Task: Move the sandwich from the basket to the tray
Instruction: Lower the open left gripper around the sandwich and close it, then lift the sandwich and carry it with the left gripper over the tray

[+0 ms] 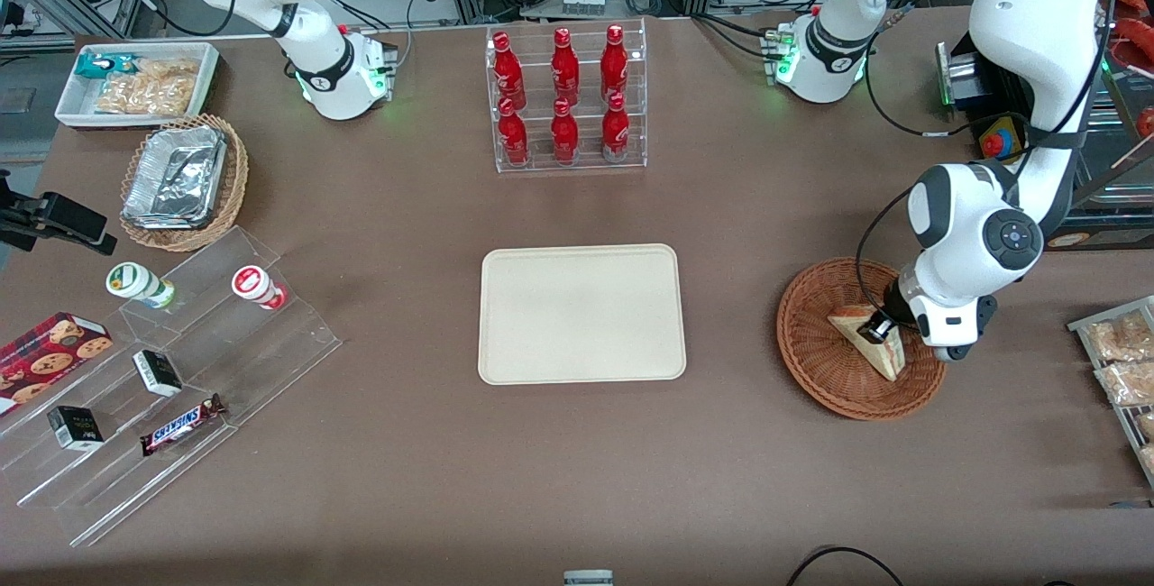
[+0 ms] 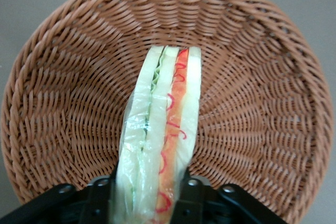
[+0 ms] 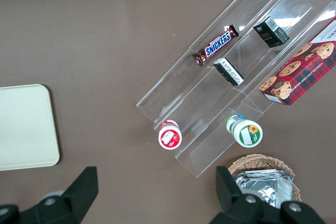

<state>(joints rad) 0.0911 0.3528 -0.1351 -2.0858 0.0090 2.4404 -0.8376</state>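
Front view: the left arm's gripper [image 1: 876,328] is down inside the round reddish-brown woven wicker basket [image 1: 816,352], its fingers [image 2: 98,199] clasping the small triangular wedge of white-bread sandwich [image 1: 873,341] at one end. In the left wrist view, the sandwich [image 2: 163,140] runs lengthwise straight out from between the fingers, cut edge showing red and green layers. From the basket, the flat rectangular cream-beige plastic tray [image 1: 581,314] lies at about nine o'clock, well apart, toward the parked arm's end of the table.
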